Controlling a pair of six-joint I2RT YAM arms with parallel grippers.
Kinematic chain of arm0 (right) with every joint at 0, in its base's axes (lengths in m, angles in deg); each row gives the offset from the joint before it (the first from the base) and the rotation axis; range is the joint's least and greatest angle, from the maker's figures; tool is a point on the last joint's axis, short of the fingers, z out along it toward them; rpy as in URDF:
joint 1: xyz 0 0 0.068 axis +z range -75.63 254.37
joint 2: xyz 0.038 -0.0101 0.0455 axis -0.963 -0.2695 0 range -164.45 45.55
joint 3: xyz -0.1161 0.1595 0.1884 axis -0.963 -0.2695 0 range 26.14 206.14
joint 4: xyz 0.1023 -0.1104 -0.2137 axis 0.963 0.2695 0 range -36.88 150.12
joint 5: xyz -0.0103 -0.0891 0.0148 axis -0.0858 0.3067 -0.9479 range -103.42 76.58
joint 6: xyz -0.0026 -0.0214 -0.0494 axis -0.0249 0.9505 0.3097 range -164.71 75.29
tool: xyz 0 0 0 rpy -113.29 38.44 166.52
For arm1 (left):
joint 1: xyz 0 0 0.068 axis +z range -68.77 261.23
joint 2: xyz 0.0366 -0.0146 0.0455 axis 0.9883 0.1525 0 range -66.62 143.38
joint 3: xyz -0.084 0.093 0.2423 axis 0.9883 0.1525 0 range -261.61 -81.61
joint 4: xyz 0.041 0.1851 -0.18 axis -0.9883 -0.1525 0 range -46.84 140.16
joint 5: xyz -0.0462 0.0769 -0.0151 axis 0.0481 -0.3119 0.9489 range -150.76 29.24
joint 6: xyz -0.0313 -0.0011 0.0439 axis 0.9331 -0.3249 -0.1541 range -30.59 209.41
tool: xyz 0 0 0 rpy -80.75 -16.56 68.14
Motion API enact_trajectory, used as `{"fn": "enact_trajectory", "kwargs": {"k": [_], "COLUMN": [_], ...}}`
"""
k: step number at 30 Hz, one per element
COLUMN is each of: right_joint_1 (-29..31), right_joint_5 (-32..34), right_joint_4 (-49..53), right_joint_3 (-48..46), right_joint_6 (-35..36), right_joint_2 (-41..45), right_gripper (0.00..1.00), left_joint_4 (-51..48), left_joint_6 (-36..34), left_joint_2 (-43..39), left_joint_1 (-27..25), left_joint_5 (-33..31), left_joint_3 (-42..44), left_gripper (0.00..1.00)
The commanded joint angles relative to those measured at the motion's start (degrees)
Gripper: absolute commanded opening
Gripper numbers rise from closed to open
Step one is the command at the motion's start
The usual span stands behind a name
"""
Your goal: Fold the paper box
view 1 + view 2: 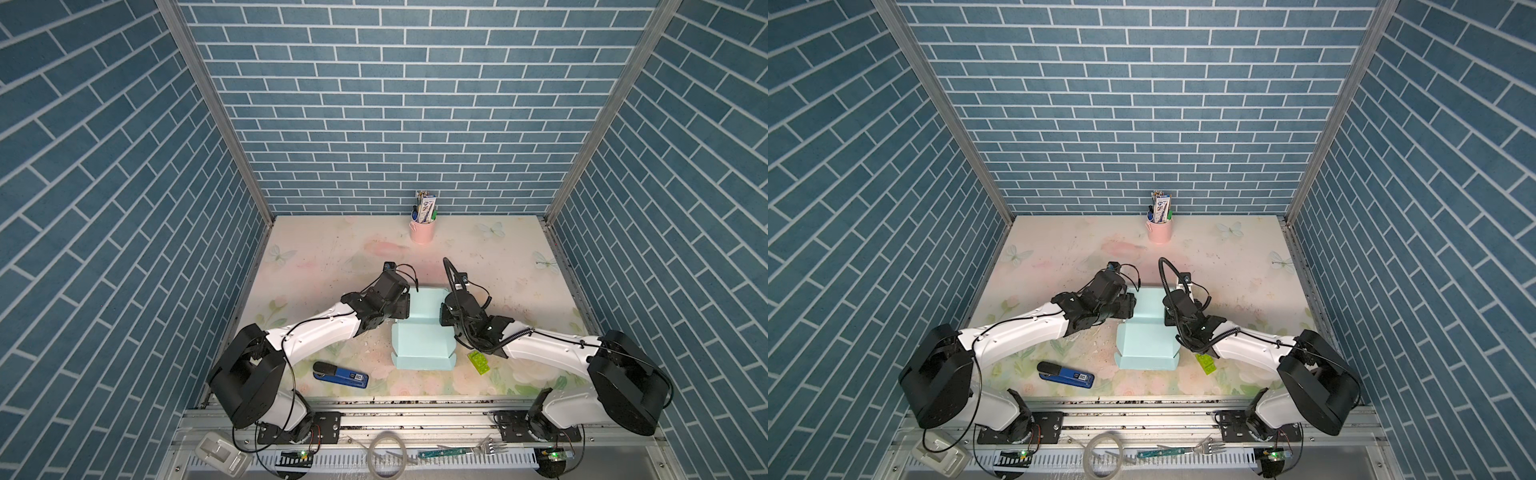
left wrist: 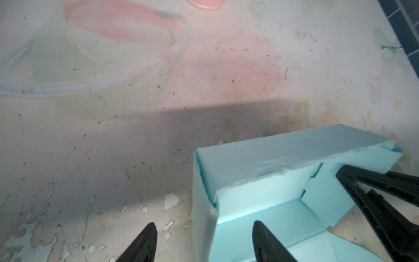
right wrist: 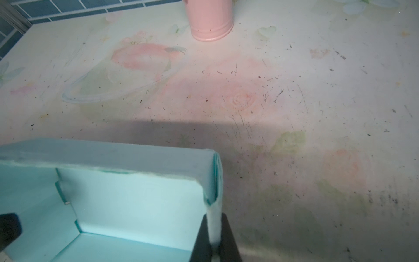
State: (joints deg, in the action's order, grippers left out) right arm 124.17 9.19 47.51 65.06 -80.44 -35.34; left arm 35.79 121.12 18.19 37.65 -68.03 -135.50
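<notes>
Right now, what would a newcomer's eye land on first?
The half-folded mint box at the centre of the table stands out. The right gripper pinches its right wall, and the left gripper stands open astride the left wall. A blue stapler lies front left.

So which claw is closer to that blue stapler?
Left. The left claw straddles a wall of the paper box, beyond the stapler; the right claw pinches the opposite wall, farther away.

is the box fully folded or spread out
Partly folded: the box has far and side walls standing, but its near panel is spread toward the front, not closed over.
</notes>
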Motion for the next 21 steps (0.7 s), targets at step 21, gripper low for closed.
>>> {"fn": "enact_trajectory", "kwargs": {"k": [21], "right_joint_1": [-10.4], "right_joint_5": [-31.4], "right_joint_4": [33.4], "right_joint_3": [26.2], "right_joint_6": [19.0], "right_joint_2": [-17.3], "right_gripper": [0.00], "left_joint_4": [-13.0], "left_joint_6": [-13.7], "left_joint_2": [5.7], "left_joint_1": [3.2], "left_joint_5": [1.3], "left_joint_3": [-13.0], "left_gripper": [0.71]}}
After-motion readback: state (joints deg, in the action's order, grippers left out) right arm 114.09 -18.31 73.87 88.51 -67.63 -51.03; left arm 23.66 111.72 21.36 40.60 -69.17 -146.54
